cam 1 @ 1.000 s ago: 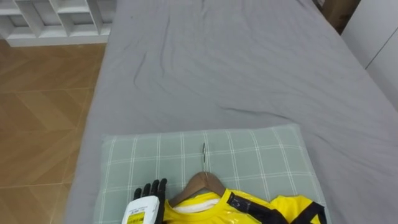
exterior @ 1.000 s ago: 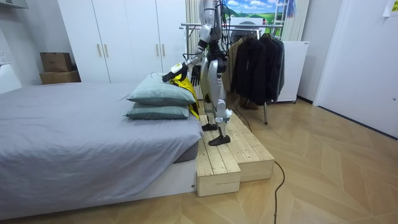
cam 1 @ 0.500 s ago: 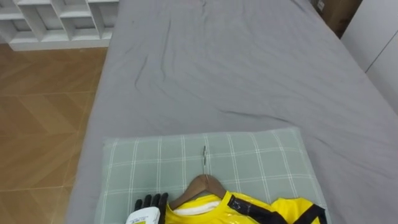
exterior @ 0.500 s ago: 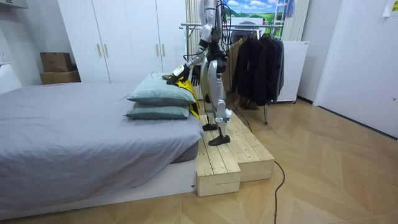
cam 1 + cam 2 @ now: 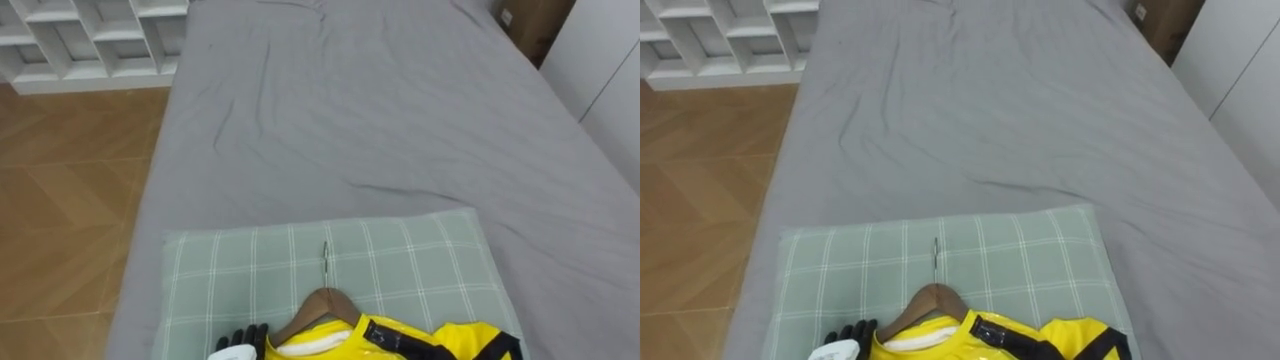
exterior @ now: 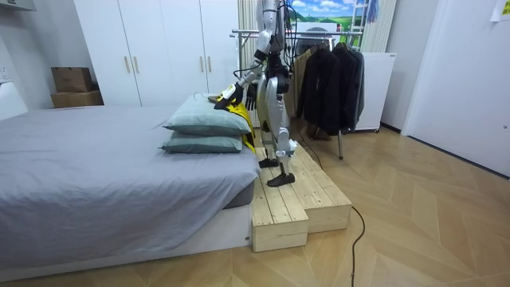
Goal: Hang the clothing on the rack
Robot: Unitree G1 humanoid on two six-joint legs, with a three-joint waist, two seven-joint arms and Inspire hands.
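While the yellow shirt (image 5: 455,340) on its wooden hanger (image 5: 322,298) lay unmoved on the checked pillow (image 5: 240,270), the left hand (image 5: 247,338) had drawn back to the lower edge beside the hanger's left end, its grip open and empty, so pickup looked not yet begun.

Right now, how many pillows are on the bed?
2, stacked at the bed's end beside the robot: the top pillow under the yellow shirt, the lower pillow beneath it. Others may be hidden behind them.
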